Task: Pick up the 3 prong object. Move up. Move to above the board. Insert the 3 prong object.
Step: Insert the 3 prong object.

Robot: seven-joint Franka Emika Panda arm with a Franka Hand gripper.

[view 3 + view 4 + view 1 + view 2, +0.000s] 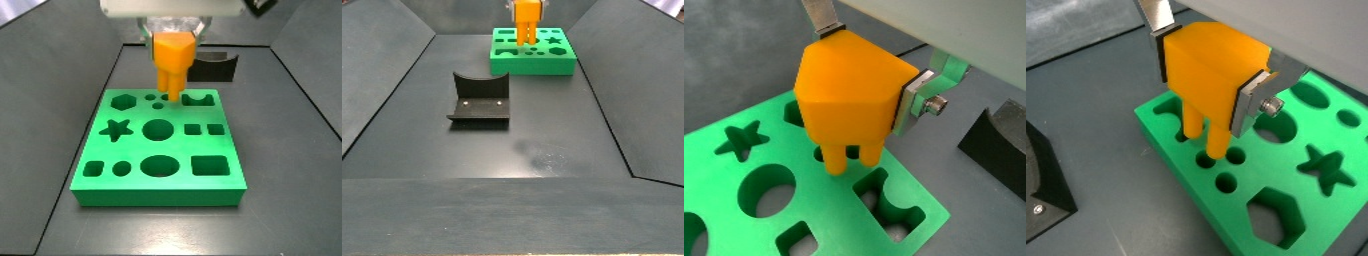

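Note:
My gripper (861, 70) is shut on the orange 3 prong object (847, 100), its silver fingers (919, 98) clamped on two opposite sides. The object hangs upright over the bright green board (804, 225), legs down. In a wrist view its legs (1217, 145) hang above the three small round holes (1227, 183) near the board's edge, not yet in them. In one side view the object (173, 62) (527, 22) stands over the board (201, 190) (563, 68) at its far end, in the other at its near end.
The dark fixture (480, 100) stands on the floor away from the board and shows behind it in a side view (214, 67). Dark sloping walls (389, 90) enclose the floor. The board carries star (116, 129), hexagon, circle and square cut-outs.

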